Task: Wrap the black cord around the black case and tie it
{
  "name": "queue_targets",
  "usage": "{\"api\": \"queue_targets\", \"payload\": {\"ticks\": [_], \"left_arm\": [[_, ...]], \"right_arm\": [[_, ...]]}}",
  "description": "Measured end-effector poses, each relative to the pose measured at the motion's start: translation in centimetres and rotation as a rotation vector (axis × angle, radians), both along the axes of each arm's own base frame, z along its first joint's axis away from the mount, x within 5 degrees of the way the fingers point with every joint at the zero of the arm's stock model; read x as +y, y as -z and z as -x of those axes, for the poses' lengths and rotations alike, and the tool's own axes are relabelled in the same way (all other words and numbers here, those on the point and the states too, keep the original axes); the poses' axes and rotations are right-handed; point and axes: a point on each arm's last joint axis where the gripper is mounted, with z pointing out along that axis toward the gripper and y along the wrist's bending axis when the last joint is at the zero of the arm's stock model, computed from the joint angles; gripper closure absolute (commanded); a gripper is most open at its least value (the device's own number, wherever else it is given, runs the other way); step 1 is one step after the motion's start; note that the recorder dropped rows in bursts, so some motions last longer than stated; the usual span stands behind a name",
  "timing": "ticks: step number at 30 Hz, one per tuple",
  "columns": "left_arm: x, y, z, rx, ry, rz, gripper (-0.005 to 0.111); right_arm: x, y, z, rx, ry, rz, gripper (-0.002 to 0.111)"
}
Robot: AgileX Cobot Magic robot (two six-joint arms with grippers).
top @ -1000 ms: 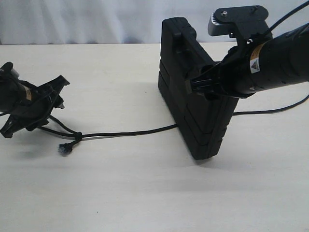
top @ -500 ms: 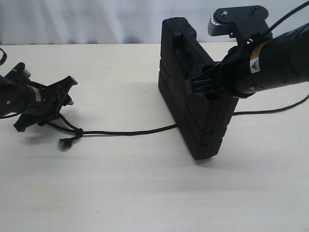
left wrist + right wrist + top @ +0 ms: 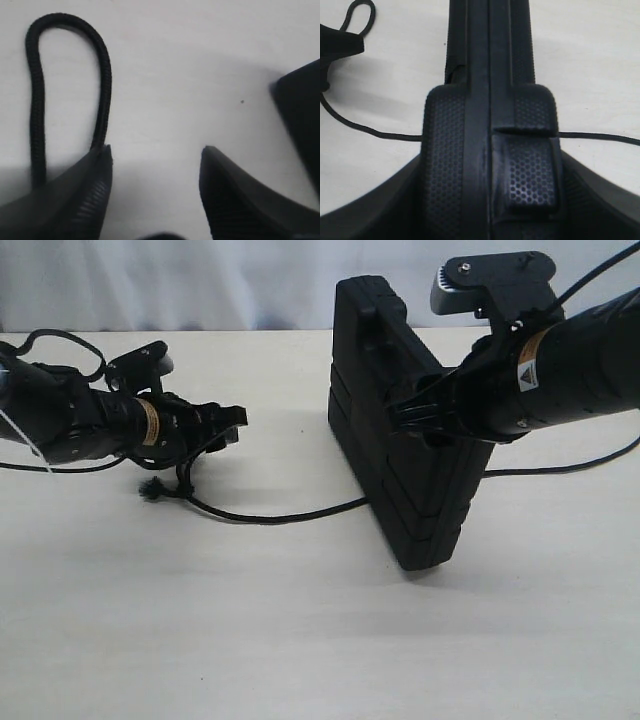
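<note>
black case [image 3: 420, 505] stands upright on pale table [image 3: 300, 640].

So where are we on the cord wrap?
Done: right claw clamps the black case upright on edge. In hand: black cord, its knotted end hanging at the left claw, grip unclear. Left: no turn around the case, no tie; cord just passes its base.

Both arms are bulky, matte black tubes. The left arm [image 3: 70, 425], at the frame's left edge, wears an orange-yellow band [image 3: 148, 423] and a looping black cable [image 3: 60, 334]. The right arm [image 3: 580, 365], upper right, carries a yellow-and-white warning sticker [image 3: 528, 375] (a triangle shows on it), a grey camera bracket [image 3: 495, 282] with small screws, and a thin black lead [image 3: 600, 275]. The left wrist view shows ribbed black fingers [image 3: 92, 200].
</note>
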Motion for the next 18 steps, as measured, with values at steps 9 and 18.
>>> {"api": "queue_targets", "payload": {"ticks": [9, 18], "left_arm": [[0.4, 0.4, 0.3, -0.008, 0.105, -0.133, 0.057], [1.2, -2.6, 0.3, -0.057, 0.063, -0.215, 0.057]], "right_arm": [[0.0, 0.0, 0.0, 0.0, 0.0, 0.0, 0.104], [0.0, 0.0, 0.0, -0.007, -0.004, 0.009, 0.104]]}}
